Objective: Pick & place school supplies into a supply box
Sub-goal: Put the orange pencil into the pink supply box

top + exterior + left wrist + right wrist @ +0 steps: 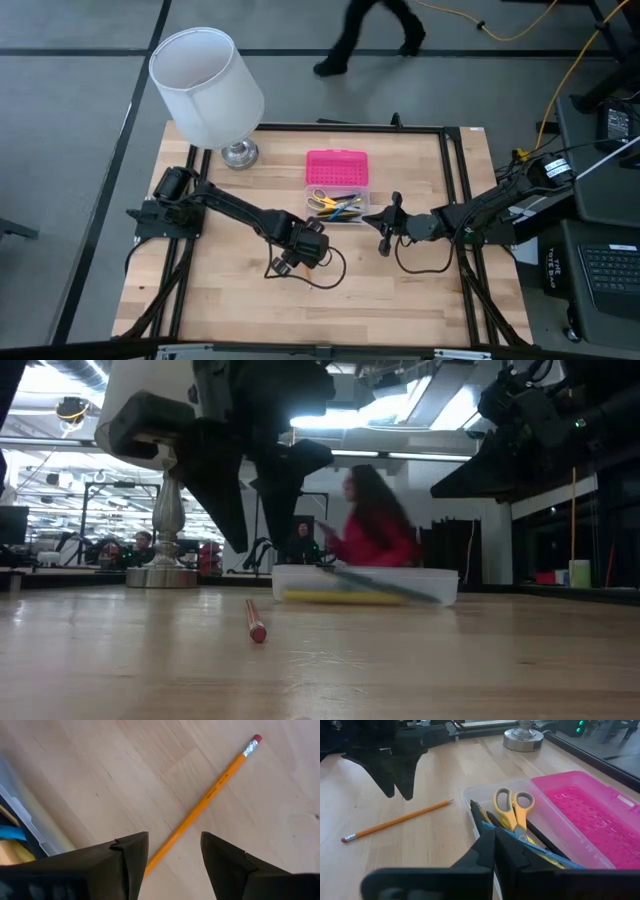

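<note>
An orange-yellow pencil [210,795] with a red eraser lies flat on the wooden table, just left of the supply box. My left gripper [175,834] hangs open above it, pointing steeply down. One finger stands on each side of the pencil's tip half, clear of it and of the table in the low view [257,542]. The clear supply box [470,800] has its pink lid [590,815] folded open. It holds yellow-handled scissors [512,807] and several pens and pencils. My right gripper [494,851] is shut and holds nothing, at the box's near right corner [385,228].
A lamp with a white shade [205,85] and a metal base [240,153] stands at the table's far left. A black cable loops [330,272] above the table from my left gripper. A person [375,35] walks beyond the far edge. Bare wood lies near the front edge [400,310].
</note>
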